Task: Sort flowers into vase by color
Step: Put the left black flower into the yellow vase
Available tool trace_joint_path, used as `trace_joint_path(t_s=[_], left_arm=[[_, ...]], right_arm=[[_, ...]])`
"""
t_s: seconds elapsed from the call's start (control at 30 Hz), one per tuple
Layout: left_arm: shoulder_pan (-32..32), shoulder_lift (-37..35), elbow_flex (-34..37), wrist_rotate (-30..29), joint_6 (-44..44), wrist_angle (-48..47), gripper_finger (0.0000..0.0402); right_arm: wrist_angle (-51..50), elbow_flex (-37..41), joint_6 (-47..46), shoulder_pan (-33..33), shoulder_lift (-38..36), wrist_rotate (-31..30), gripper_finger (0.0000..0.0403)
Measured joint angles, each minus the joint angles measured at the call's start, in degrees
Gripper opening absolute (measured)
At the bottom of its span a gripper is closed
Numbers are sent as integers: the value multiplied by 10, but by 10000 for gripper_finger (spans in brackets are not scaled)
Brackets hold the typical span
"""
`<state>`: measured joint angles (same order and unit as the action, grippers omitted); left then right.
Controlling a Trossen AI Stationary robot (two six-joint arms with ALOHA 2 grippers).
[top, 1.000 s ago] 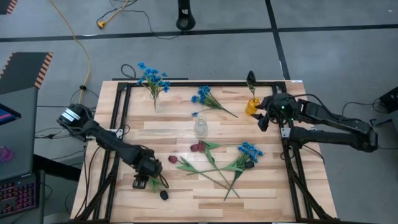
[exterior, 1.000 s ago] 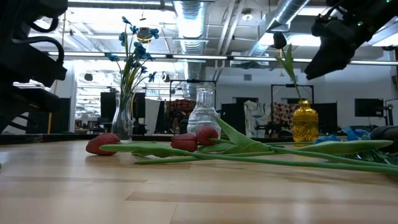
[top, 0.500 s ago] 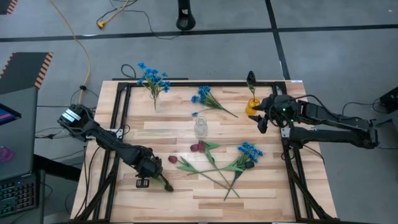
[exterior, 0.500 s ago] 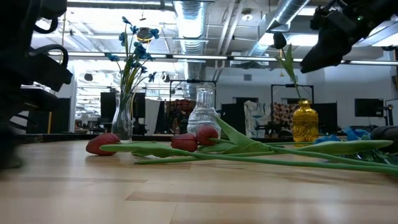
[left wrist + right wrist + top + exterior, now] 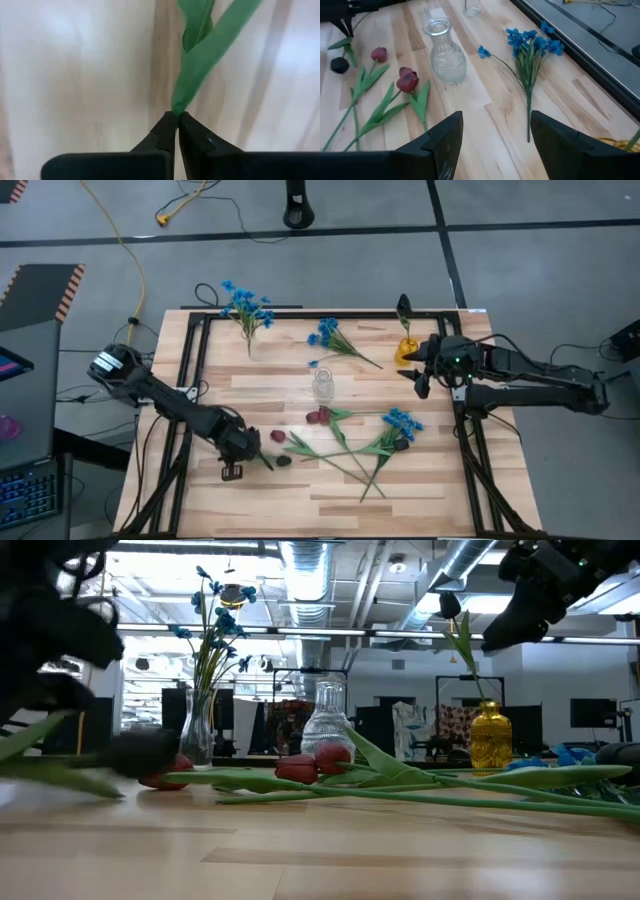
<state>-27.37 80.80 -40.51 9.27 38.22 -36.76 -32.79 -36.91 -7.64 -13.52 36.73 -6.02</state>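
My left gripper (image 5: 250, 452) is near the table's near left and is shut on a sprig with a near-black bud (image 5: 284, 461) and green leaves (image 5: 210, 45). My right gripper (image 5: 422, 380) hangs open above the table beside the yellow vase (image 5: 405, 352), which holds a dark-budded stem (image 5: 403, 305). A clear vase (image 5: 248, 345) at the far left holds blue flowers (image 5: 245, 305). An empty clear vase (image 5: 442, 50) stands mid-table. Red rosebuds (image 5: 407, 80), a blue sprig (image 5: 530, 47) and another blue sprig (image 5: 402, 422) lie flat on the wood. My left gripper pinches the sprig's green stem partway along, by the leaves, between its two fingertips, only at their free ends. The fingers come from above, pointing steeply down. The sprig runs from the fingers toward the table's right, bud end (image 5: 140, 752) low; whether it touches the wood I cannot tell.
A black frame rail (image 5: 190, 380) runs along the table's left side, another (image 5: 465, 440) along the right. Crossed green stems (image 5: 345, 455) lie just right of the held sprig. Bare wood (image 5: 300, 510) lies along the near edge.
My left gripper has shut on the dark-budded sprig's stem, rolled its wrist and risen slightly. The sprig has swung about: its bud, earlier close to the near edge, now lies farther from that edge and more to the right, by the red rosebud stems.
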Motion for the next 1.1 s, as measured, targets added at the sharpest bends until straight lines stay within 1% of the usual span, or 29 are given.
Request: trace_joint_path(t_s=[0.13,0.2,0.43,0.6,0.77,0.87,0.93,1.1], left_arm=[[20,-47,0,-6,11,29,0],[31,-71,-1,-18,18,47,0],[75,-146,-1,-101,26,122,0],[110,-180,-2,-192,11,212,0],[141,-184,-2,-278,-77,308,0],[157,-174,-2,-314,-132,364,0],[168,-166,-2,-326,-158,400,0],[195,-146,-2,-327,-198,479,0]], right_arm=[[25,0,1,10,0,0,260],[39,0,1,16,0,0,260],[96,0,1,42,1,0,260],[137,0,0,65,1,0,260],[199,0,0,86,16,0,260],[255,0,0,96,44,0,260],[294,0,3,102,71,0,260],[405,0,20,116,148,2,260]])
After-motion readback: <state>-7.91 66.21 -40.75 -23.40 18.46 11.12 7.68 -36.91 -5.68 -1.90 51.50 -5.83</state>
